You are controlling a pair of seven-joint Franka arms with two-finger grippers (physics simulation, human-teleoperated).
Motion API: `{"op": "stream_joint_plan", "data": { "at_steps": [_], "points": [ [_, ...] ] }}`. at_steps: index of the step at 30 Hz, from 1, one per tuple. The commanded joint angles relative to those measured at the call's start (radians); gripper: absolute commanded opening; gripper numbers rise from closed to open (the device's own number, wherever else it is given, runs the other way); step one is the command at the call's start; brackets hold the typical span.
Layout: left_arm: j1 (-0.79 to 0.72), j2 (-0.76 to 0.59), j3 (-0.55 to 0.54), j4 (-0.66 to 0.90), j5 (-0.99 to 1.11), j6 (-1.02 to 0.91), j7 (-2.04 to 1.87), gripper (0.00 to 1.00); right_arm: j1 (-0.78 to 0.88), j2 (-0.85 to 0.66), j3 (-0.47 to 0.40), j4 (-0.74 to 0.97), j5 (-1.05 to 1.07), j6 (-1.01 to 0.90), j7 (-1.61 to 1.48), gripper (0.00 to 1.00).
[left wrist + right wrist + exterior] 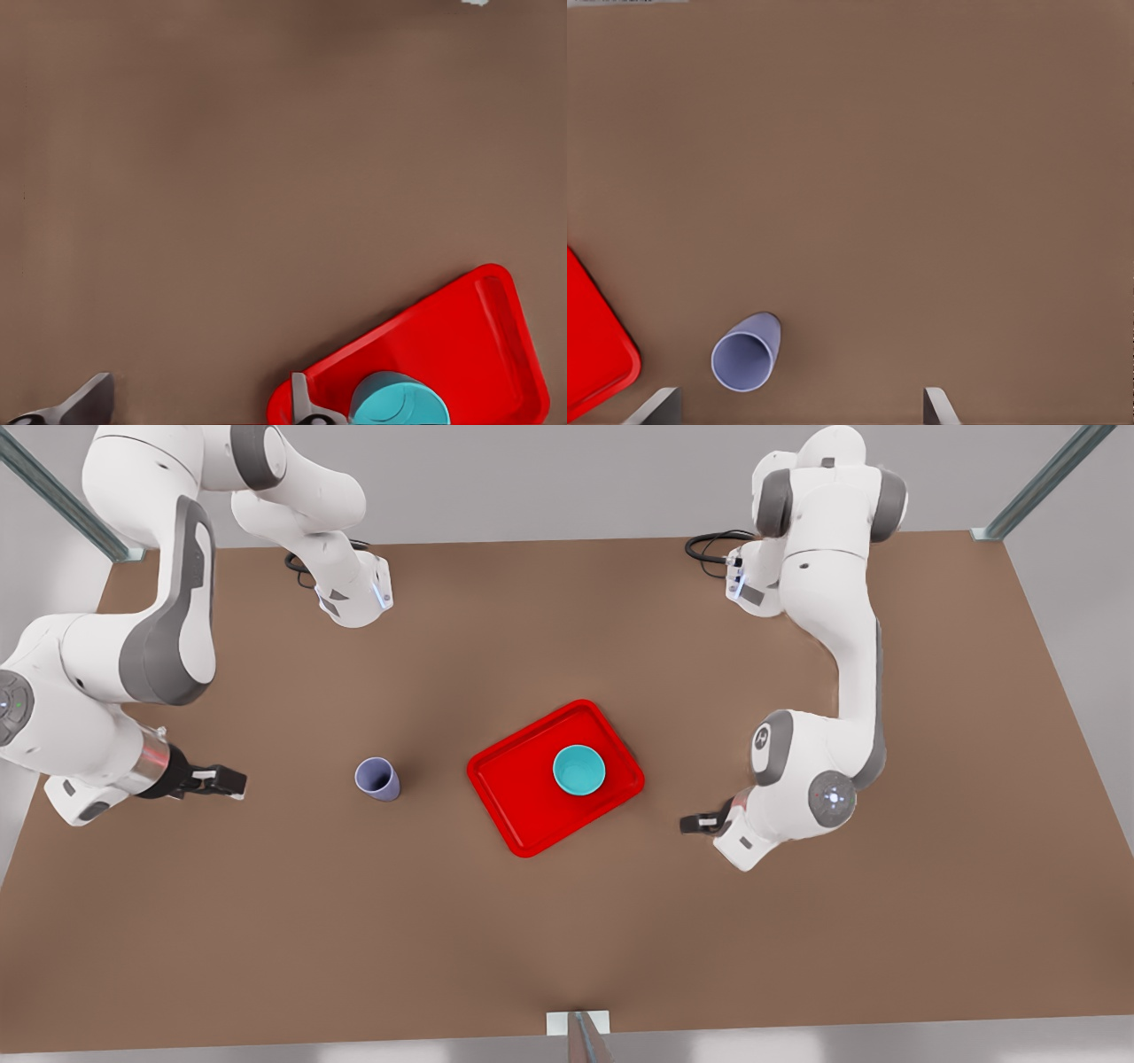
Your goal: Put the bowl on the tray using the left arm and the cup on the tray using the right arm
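Observation:
The teal bowl [579, 770] [399, 403] stands upright inside the red tray [514, 793] [478, 341], near the tray's side toward the front view's right. The lavender cup [378, 779] [747, 352] stands upright on the table, off the tray on the front view's left. My left gripper [695, 824] [195, 412] hangs open and holds nothing, just off the tray's corner at the front view's right. My right gripper [232, 782] [797, 412] is open and holds nothing, well apart from the cup at the front view's left.
The brown table [567, 939] stretches bare toward its front edge. Both arm bases [354, 593] stand at the far edge with black cables [709, 545] beside them. A metal post [580, 1036] rises at the middle of the front edge.

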Motion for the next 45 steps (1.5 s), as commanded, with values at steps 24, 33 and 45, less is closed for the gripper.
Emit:
{"op": "stream_joint_plan", "data": {
  "at_steps": [24, 33, 45],
  "points": [
    [0.350, -0.223, -0.392, -0.012, 0.512, -0.150, -0.016, 1.00, 0.077, -0.143, 0.109, -0.876, 0.002, 0.700, -0.020, 1.00],
    [0.350, -0.216, -0.387, -0.012, 0.506, -0.150, -0.013, 1.00, 0.078, -0.061, 0.127, -0.875, 0.005, 0.751, -0.010, 1.00],
    [0.352, -0.216, -0.387, -0.012, 0.505, -0.150, -0.014, 1.00, 0.060, -0.030, 0.143, -0.876, 0.048, 0.757, -0.008, 0.69]
  ]
}}
